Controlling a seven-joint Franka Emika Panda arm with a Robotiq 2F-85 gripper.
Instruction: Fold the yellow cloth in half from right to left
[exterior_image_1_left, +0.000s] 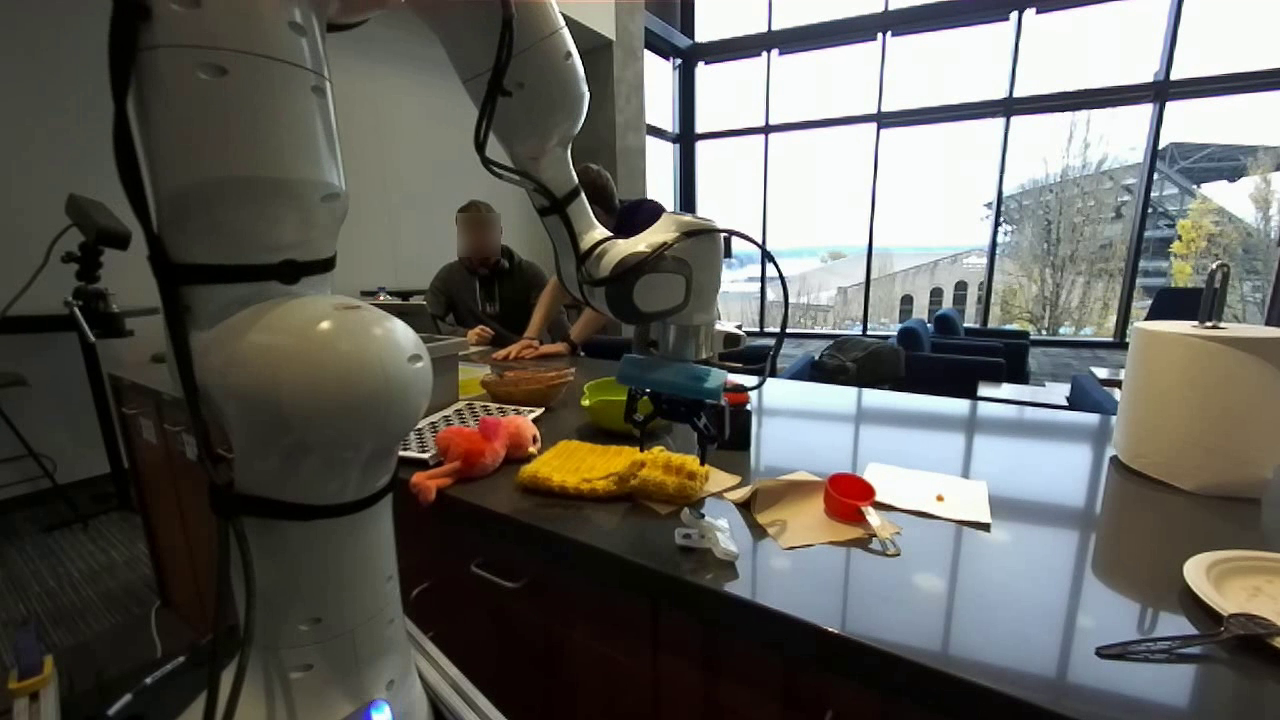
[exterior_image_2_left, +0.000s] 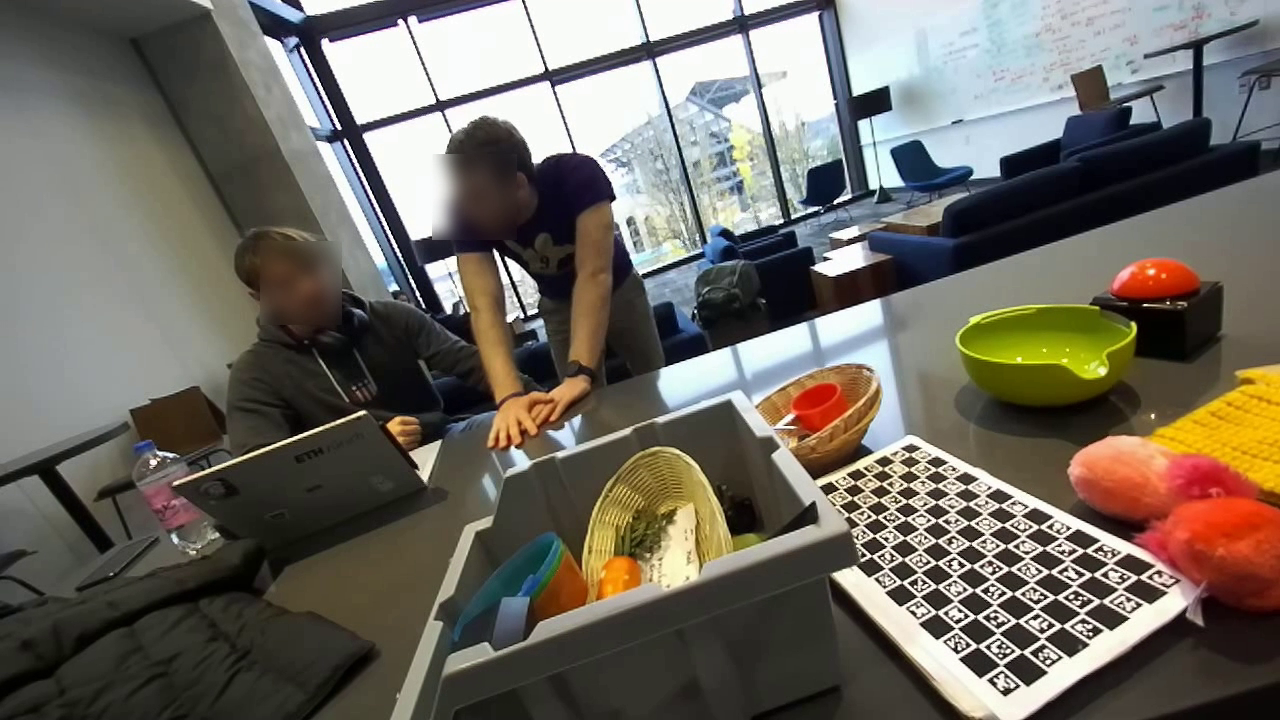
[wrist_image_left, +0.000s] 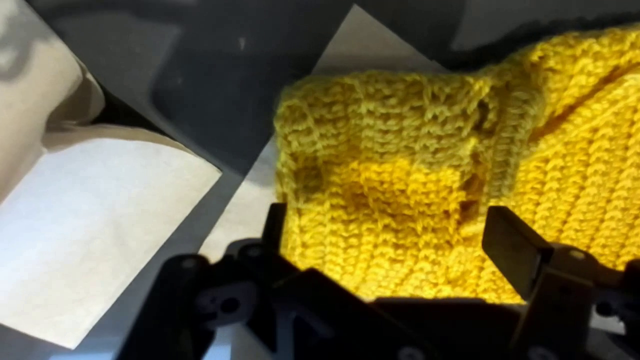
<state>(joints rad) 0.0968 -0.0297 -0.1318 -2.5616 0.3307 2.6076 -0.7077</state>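
Claw (wrist_image_left: 389, 227) over cloth (exterior_image_1_left: 610, 470) beside plush toy (exterior_image_1_left: 474, 450)

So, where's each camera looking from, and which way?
In an exterior view: beside the white jointed arm, facing tall glass windows; arm and black end effector show.
In an exterior view: near a grey plastic bin, facing the same windows; arm not visible.
Wrist view: on the arm, facing down at yellow knitted cloth; end effector shows.
Both exterior views share windows and cloth.

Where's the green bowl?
In an exterior view, the green bowl sits on the counter toward the right, just left of the red button and the yellow cloth.
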